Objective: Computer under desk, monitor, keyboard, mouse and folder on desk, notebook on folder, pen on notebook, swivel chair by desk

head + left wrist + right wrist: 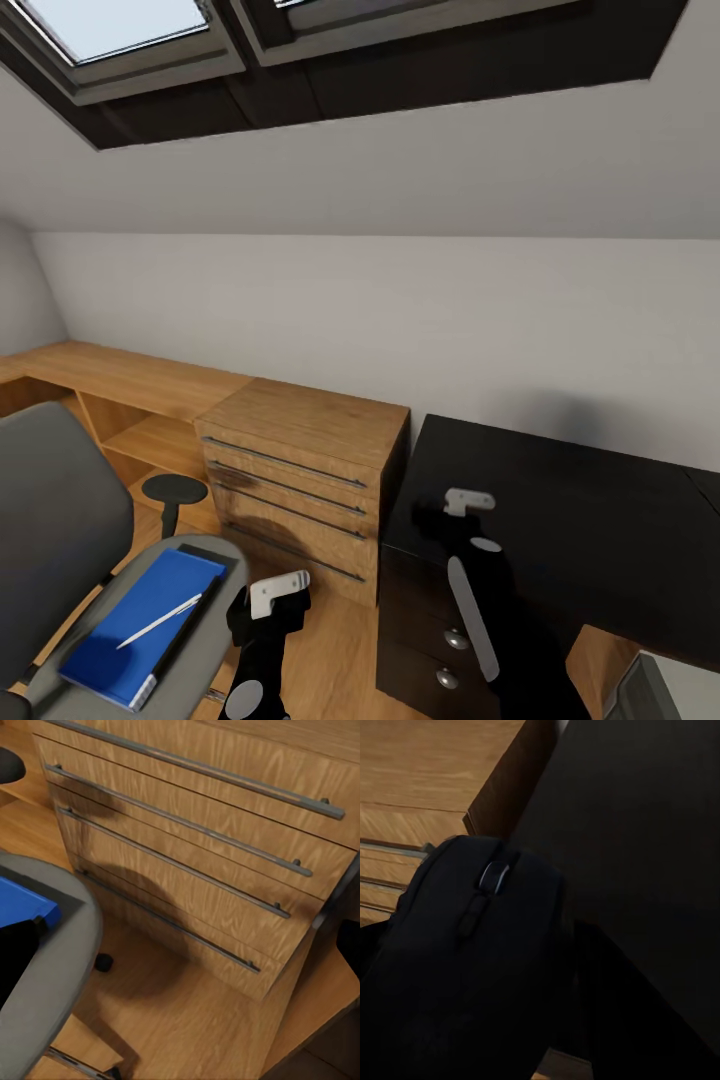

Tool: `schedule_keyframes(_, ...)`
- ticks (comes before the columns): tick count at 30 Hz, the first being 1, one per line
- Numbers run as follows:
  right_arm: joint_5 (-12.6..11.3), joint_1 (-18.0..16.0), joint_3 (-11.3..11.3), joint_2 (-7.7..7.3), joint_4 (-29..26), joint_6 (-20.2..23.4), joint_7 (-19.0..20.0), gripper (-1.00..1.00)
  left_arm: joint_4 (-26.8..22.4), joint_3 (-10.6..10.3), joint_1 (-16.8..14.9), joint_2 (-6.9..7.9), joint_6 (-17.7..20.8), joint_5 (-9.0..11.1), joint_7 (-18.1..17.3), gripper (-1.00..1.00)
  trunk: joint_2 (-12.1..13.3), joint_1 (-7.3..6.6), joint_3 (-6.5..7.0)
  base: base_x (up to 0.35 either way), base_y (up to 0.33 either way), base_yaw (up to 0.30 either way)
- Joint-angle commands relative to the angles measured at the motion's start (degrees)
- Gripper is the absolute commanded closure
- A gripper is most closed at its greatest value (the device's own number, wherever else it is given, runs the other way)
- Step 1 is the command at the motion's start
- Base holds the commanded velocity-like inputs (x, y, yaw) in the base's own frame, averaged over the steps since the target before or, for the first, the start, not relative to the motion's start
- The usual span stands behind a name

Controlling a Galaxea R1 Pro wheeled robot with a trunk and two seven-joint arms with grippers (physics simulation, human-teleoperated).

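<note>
The swivel chair (60, 520) stands at the lower left, its grey seat (60, 975) carrying the blue folder (145, 625). The pale pen (160, 620) lies on top of the folder, and a dark edge runs along the folder's side. My left gripper (265, 615) hovers open just off the seat's front corner, next to the folder's corner (22, 907). Over the left end of the black desk (600, 520), my right gripper (435, 525) is shut on the black mouse (472, 967), holding it just above the desktop.
A light-wood drawer chest (300, 450) with bar handles stands between chair and desk. A low wood shelf (120, 380) runs along the sloped wall. The desk's drawer unit has round silver knobs (455, 637). A light-grey box corner (670, 690) shows below the desk's front edge.
</note>
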Motion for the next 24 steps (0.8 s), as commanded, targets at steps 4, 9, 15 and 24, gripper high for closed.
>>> schedule_keyframes(4,-0.5,-0.1,0.2,0.00,2.2,0.1,-0.6,1.00,-0.1,-0.1,0.0,0.03,0.2,0.4,0.4,-1.00,0.0,0.00,-0.06,0.177,0.000,0.000)
schedule_keyframes(9,1.2,-0.2,0.3,0.00,6.4,0.0,-0.5,1.00,0.0,-0.1,0.0,0.03,0.2,0.4,0.4,-1.00,0.0,0.00,-0.06,0.207,0.000,0.000)
schedule_keyframes(15,3.5,-0.3,0.5,0.00,7.5,0.1,-0.5,1.00,0.0,-0.2,0.0,-0.03,0.2,0.4,0.4,-1.00,0.0,0.00,-0.06,0.028,0.000,0.000)
schedule_keyframes(24,4.2,-0.3,2.2,0.00,7.8,0.2,-0.8,1.00,0.1,-2.4,0.0,-0.01,1.6,0.4,0.4,-1.00,0.0,0.00,-0.06,0.004,0.000,0.000)
